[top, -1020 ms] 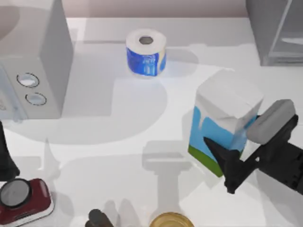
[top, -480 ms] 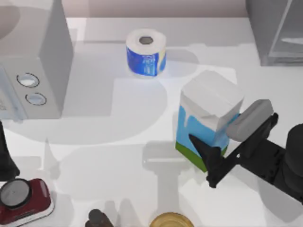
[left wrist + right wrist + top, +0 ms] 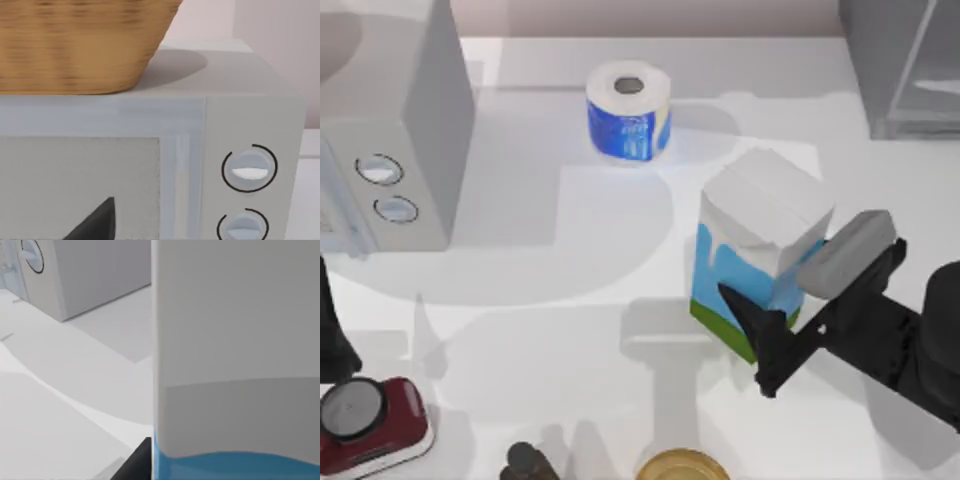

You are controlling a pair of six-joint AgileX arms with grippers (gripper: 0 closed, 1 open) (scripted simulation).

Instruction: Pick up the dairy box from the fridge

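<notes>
The dairy box [image 3: 758,248], a gable-top carton with a white top, blue sides and a green base, hangs tilted right of the table's middle. My right gripper [image 3: 772,300] is shut on it from the right, one dark finger [image 3: 757,322] lying along its near side. Close up in the right wrist view, the dairy box's [image 3: 235,365] white wall and blue band stand beside a dark finger [image 3: 137,463]. The fridge [image 3: 905,62], a dark grey cabinet with a pale glassy panel, stands at the back right corner, apart from the carton. My left arm [image 3: 332,340] is parked at the left edge.
A light grey box with two dials [image 3: 395,120] stands at the back left, and a woven basket [image 3: 80,45] sits on top of it. A blue-and-white paper roll [image 3: 628,110] is at the back centre. A red gadget [image 3: 368,422], a dark object [image 3: 525,463] and a yellow can [image 3: 682,467] line the front edge.
Since a second ago my right gripper has carried the dairy box leftward, towards the table's middle. Over the last half second it has barely moved. The left arm is still.
</notes>
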